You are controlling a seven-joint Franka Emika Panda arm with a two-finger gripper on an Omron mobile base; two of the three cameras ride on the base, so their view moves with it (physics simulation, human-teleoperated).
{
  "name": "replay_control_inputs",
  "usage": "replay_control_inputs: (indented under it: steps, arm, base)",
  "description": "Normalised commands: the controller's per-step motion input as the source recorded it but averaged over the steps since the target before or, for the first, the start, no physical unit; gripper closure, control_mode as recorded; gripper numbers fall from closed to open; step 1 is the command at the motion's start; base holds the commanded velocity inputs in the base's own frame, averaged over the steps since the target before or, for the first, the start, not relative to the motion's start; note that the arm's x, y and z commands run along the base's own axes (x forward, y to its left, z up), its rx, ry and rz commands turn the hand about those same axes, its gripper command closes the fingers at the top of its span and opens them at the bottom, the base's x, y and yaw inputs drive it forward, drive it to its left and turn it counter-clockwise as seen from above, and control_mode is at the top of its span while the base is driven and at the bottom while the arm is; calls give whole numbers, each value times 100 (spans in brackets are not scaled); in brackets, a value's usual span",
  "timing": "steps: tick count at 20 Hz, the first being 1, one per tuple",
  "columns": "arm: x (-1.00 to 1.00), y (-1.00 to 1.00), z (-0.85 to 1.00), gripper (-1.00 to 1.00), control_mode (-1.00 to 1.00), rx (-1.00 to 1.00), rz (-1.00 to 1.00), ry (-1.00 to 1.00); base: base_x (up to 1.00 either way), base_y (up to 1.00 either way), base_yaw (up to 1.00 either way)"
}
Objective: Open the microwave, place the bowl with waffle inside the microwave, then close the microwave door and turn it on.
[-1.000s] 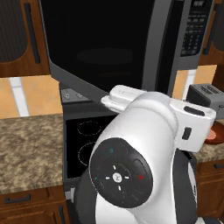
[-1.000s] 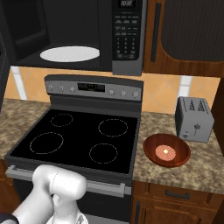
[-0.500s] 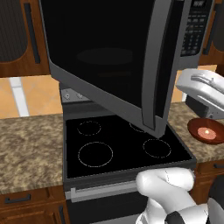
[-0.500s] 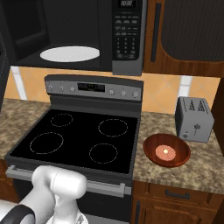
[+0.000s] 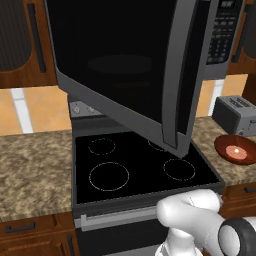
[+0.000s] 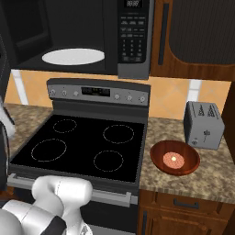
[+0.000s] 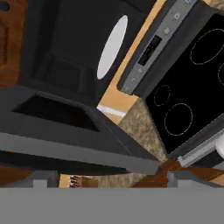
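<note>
Fingers are recorded spread wide, with nothing held between them. Close beyond them in the hand view, the wide grey-framed microwave door with black window (image 7: 65, 144) is seen swung partly open. Behind it, the large dark grey microwave (image 6: 92, 32) stands open above the black four-ring stove (image 6: 82, 147), a white round plate (image 6: 72, 56) inside. On the speckled granite tabletop (image 6: 202, 170) right of the stove, the shallow reddish-brown glossy bowl (image 6: 158, 153) is placed just before the small grey toaster (image 6: 203, 125), the small round gridded waffle (image 6: 174, 159) lying in it.
</note>
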Motion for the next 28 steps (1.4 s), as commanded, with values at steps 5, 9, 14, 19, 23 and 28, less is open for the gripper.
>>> replay_control_inputs:
  steps: [5,9,14,19,23,28]
  arm:
    - [89,-2,-24,-100,-100,58,57,28]
    - [79,19,-60,-100,-100,39,51,10]
    - [12,68,-35,-100,-100,11,15,-12]
    - [0,76,0,-100,-100,0,0,-21]
    - [-13,61,5,-100,-100,-4,-4,-12]
    - [-6,56,6,-100,-100,-5,-1,-4]
  base:
    - [0,0,0]
    - [0,0,0]
    - [0,0,0]
    - [0,0,0]
    - [0,0,0]
    - [0,0,0]
